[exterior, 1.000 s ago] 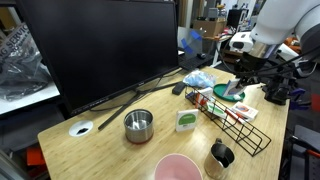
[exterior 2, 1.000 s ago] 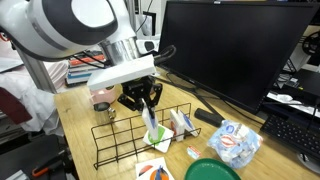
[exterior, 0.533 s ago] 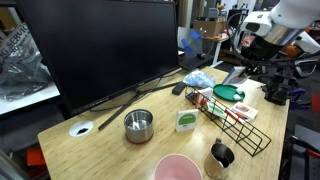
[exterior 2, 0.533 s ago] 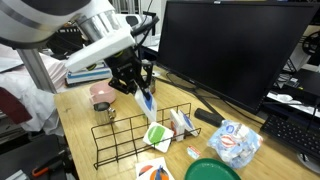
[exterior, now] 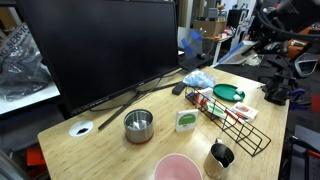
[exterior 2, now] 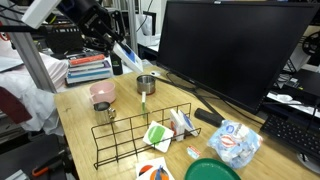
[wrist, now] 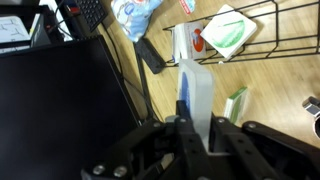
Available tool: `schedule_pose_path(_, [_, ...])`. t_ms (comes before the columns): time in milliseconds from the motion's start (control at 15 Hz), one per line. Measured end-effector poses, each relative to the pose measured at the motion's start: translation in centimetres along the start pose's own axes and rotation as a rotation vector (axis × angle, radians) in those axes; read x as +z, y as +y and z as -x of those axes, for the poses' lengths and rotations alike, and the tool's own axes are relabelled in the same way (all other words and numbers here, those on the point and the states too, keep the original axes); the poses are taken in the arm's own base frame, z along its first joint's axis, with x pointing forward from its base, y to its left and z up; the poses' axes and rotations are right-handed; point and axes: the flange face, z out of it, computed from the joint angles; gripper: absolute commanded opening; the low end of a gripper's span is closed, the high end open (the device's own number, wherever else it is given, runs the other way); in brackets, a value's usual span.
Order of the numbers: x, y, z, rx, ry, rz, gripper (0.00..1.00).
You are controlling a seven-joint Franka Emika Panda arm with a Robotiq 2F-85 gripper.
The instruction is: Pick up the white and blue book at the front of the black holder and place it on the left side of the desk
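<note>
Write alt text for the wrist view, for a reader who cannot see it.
The gripper, shut on the white and blue book, holds it in the air above the desk. Beneath, the black holder lies near the picture's top right edge, and a large dark monitor fills the picture's left.

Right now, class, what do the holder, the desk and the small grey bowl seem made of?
Holder: probably coated metal wire, matte black; thin open grid. Desk: pale wood or wood-look laminate; grain shows. Bowl: likely steel; shiny grey reflections.
</note>
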Motion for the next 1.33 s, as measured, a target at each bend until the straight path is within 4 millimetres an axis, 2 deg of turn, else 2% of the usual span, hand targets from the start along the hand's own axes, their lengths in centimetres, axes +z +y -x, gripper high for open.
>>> schedule_pose_path(200, [-0.5,-1.6,-2.0,-0.072,0.058,-0.006,0.04])
schedule_pose_path(467, [0.9,-3.5,-4.9,-0.21,0.159,-0.053,0.04])
schedule_pose_path(933, [5.2,-8.5,-9.7,-0.541,0.247,-0.236,0.04])
schedule_pose_path(1333, [9.7,-10.9,-10.3,-0.709,0.225,-0.344,0.04])
